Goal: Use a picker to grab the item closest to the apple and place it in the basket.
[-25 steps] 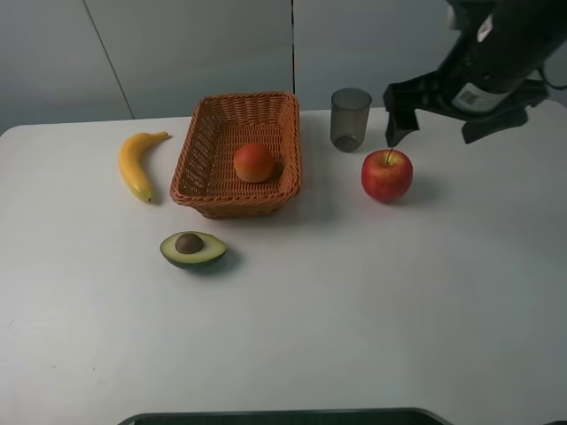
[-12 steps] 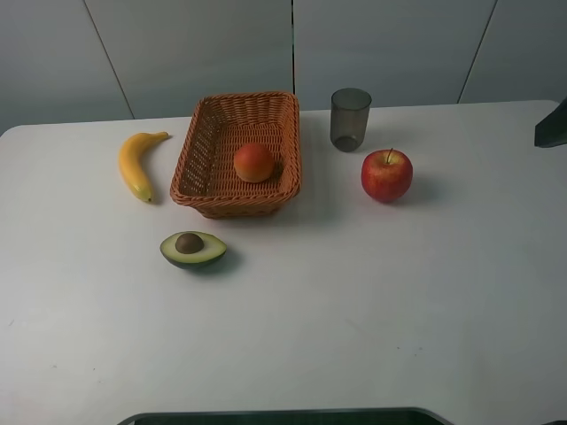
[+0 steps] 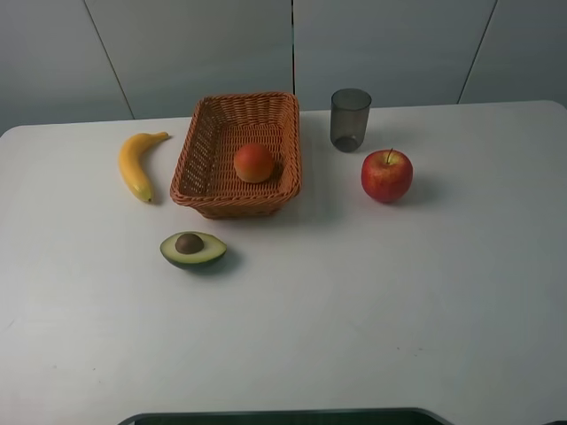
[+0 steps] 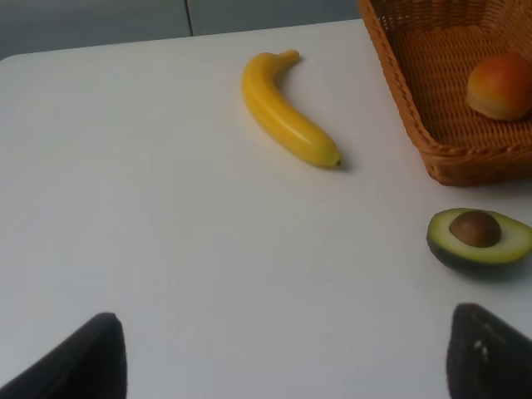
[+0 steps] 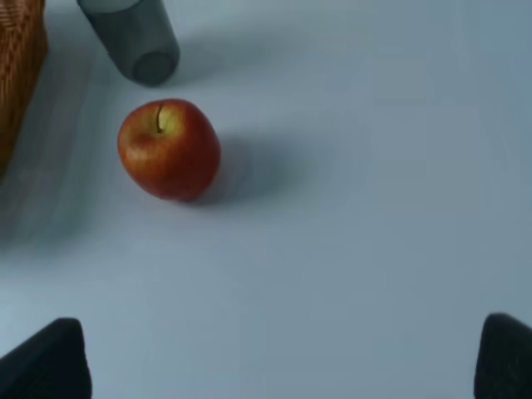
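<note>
Both my end effectors hang above the tabletop [image 3: 354, 310] with fingers spread wide and nothing between them: the left end effector [image 4: 283, 366] back from the avocado half [image 4: 480, 238] and banana [image 4: 286, 110], the right end effector [image 5: 283, 366] back from the apple [image 5: 169, 150]. The grey cup [image 3: 351, 119] stands just beside the apple; the basket [image 3: 205, 150] holds a peach [image 3: 254, 163].

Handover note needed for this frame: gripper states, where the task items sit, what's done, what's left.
Left gripper: open, empty, drawn back from the avocado.
Right gripper: open, empty, facing the apple.
Neither arm shows in the high view.
Basket holds a peach.
Grey cup stands on the table beside the apple, nearest to it.
Unclear whether the peach was the pick; check before moving the cup.
</note>
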Motion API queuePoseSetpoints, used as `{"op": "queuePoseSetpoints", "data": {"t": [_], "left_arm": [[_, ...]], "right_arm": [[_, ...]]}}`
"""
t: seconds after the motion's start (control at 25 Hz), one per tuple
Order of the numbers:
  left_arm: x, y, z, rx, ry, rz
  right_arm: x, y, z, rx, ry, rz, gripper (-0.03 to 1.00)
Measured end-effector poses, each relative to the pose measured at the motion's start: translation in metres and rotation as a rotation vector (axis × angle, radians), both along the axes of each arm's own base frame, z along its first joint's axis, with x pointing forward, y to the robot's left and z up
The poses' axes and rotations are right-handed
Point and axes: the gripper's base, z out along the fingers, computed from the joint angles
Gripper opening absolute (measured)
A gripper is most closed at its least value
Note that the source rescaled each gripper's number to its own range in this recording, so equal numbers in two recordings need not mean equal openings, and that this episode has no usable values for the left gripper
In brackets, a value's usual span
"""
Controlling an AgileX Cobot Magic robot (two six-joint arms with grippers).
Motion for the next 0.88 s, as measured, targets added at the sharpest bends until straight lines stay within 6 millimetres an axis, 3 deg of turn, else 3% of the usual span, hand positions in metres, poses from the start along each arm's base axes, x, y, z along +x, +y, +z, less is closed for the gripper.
{"op": "queuePoseSetpoints", "data": {"t": [0.68, 0.88], "left_arm": [[0.000, 0.000, 0.000, 0.000, 0.000, 0.000], [0.000, 0.000, 0.000, 0.000, 0.000, 0.000]], "right_arm": [[-0.082, -0.003, -0.003, -0.033, -0.312, 0.047, 1.00], [-0.090, -0.004, -0.012, -0.053, -0.218, 0.049, 1.00]]}}
